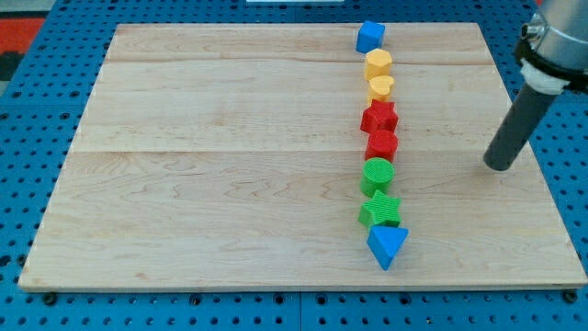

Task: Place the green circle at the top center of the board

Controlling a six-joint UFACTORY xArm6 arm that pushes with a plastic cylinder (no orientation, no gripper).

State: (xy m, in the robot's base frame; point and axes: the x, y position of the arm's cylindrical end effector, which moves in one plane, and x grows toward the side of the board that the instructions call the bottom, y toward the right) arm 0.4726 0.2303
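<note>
The green circle [377,173] lies in a line of blocks running down the board right of centre. Above it are a red circle [381,144] and a red star [378,117]. Below it are a green star [381,210] and a blue triangle [387,245]. My tip [499,165] rests on the board's right part, well to the view's right of the green circle and apart from all blocks.
Further up the line are a yellow heart [380,88], a yellow hexagon [378,63] and a blue block [370,36] near the top edge. The wooden board [211,165] lies on a blue pegboard table [28,110].
</note>
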